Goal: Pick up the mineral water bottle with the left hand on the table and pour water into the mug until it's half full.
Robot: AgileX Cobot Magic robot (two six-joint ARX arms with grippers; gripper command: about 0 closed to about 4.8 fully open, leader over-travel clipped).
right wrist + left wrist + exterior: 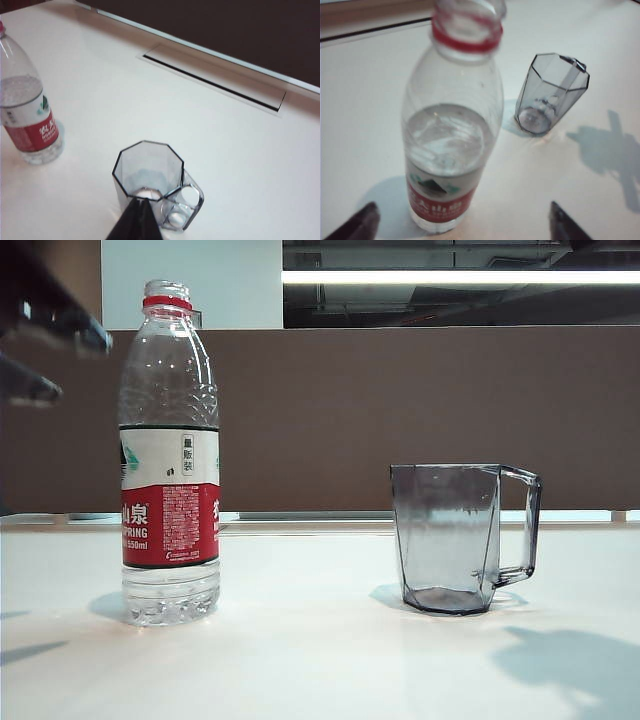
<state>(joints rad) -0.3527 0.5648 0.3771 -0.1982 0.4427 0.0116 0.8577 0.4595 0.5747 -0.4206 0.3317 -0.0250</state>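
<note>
Mineral water bottle (169, 455): upright on the table (320, 660), left of centre in the exterior view; cap off, red neck ring showing, water up to the top edge of the white-and-red label.
Mug (455, 538): upright, well apart from the bottle, on its right in the exterior view; smoky-grey and faceted, with its handle on the side away from the bottle. Whether it holds any water cannot be told.
Left gripper (462, 222): above the table – fingers spread wide, one dark tip on each side of the bottle's lower part in the left wrist view, neither touching it; in the exterior view two dark blurred fingers enter at the upper left edge, near the bottle's shoulder.
Right gripper (137, 222): fingers drawn together to a single dark point (holding nothing), just at the mug's rim in the right wrist view; contact cannot be told.
Table: white, smooth – carries soft shadows beside both items.
</note>
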